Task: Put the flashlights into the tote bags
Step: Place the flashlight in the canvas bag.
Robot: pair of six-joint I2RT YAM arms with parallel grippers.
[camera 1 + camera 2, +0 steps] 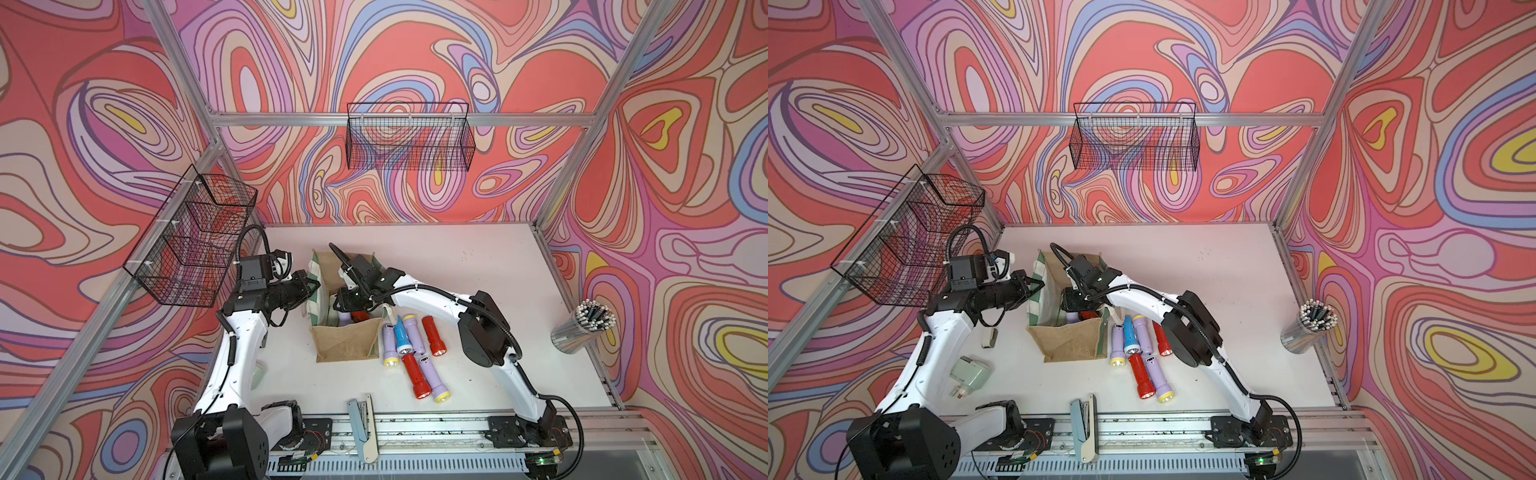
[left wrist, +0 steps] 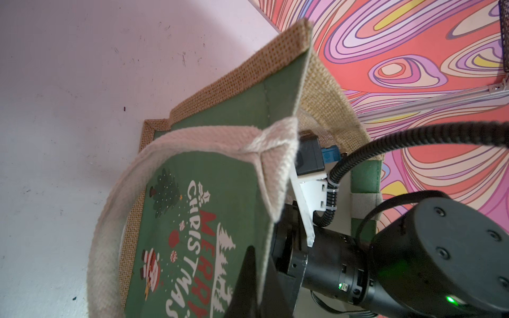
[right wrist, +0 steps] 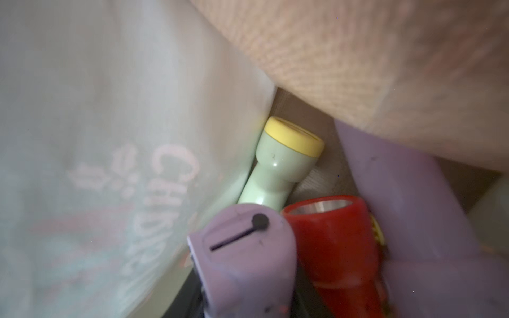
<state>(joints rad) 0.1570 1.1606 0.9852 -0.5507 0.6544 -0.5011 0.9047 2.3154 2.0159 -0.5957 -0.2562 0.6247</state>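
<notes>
The tote bag (image 1: 345,345) (image 1: 1071,340) stands open at mid-table, tan jute with green and white side panels. My left gripper (image 1: 313,286) (image 2: 261,289) is shut on the rim of its left side panel (image 2: 220,170). Inside the bag, my right gripper (image 1: 347,305) (image 3: 245,289) is shut on a lilac flashlight (image 3: 242,247). A pale green flashlight (image 3: 278,168), a red one (image 3: 336,242) and another lilac one (image 3: 399,192) lie in the bag beside it. Several more flashlights lie on the table right of the bag, among them a blue one (image 1: 402,334) and a red one (image 1: 414,376).
Two black wire baskets hang on the back rail (image 1: 409,137) and the left rail (image 1: 191,241). A metal cup of pencils (image 1: 582,328) stands at the right edge. A stapler (image 1: 361,428) lies at the front rail, and a pale green plug adapter (image 1: 971,374) under the left arm.
</notes>
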